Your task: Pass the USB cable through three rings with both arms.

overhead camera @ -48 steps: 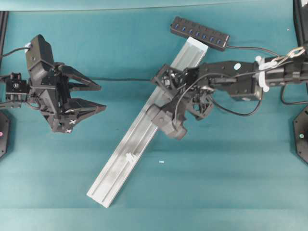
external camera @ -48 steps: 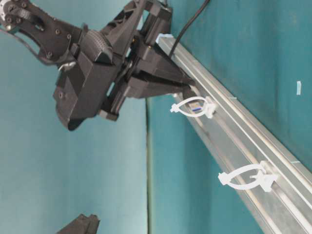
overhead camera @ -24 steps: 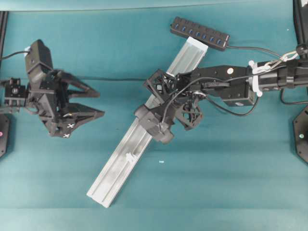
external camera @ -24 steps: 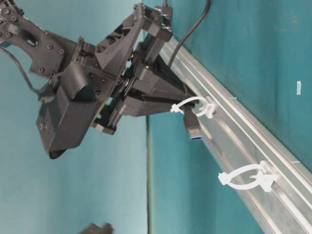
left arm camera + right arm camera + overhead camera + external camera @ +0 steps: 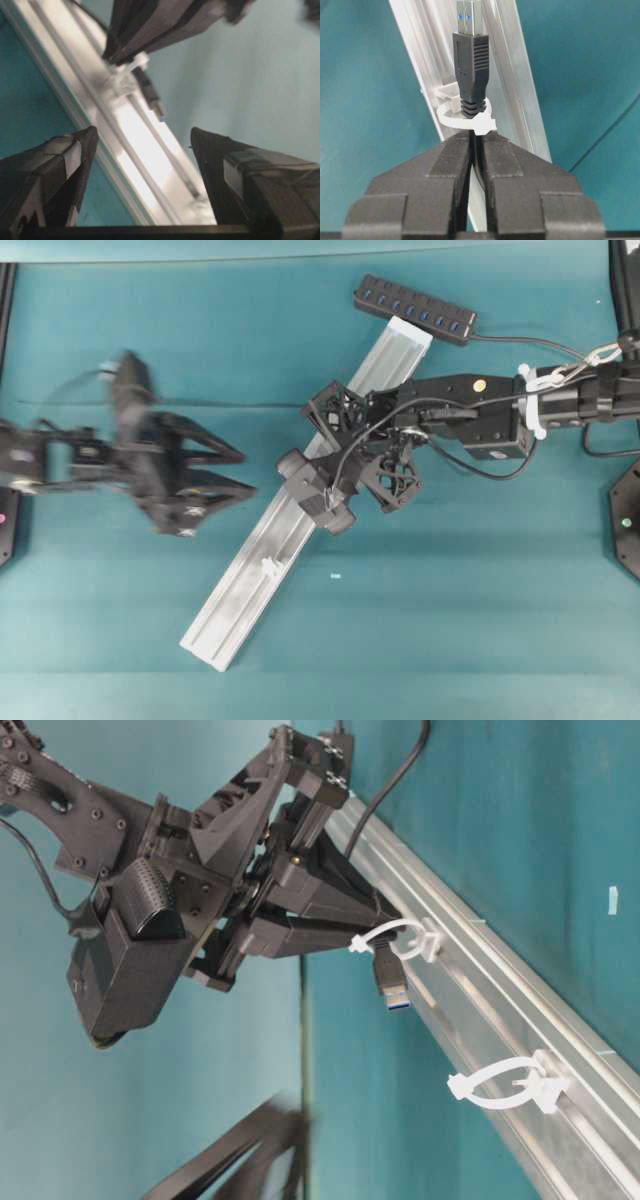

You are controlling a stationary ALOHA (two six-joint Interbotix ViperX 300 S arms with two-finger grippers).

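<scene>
The USB cable's black plug (image 5: 471, 65), with its metal tip, pokes through the first ring (image 5: 451, 121) on the silver rail (image 5: 522, 90). My right gripper (image 5: 477, 142) is shut on the cord right behind that ring. From table level the plug (image 5: 392, 982) hangs just past the ring (image 5: 400, 935), and a second ring (image 5: 505, 1085) sits further along the rail. A ring (image 5: 268, 566) also shows overhead. My left gripper (image 5: 243, 472) is open and blurred, left of the rail. In its wrist view its fingers (image 5: 144, 132) frame the rail below the plug (image 5: 150, 95).
A black multi-port hub (image 5: 415, 310) with blue sockets lies at the rail's far end. The rail (image 5: 235, 595) runs diagonally across the teal table. A small white speck (image 5: 335, 576) lies right of the rail.
The plug has passed through the first ring and now sticks out beyond it. My left gripper has swung right towards the rail, still open.
</scene>
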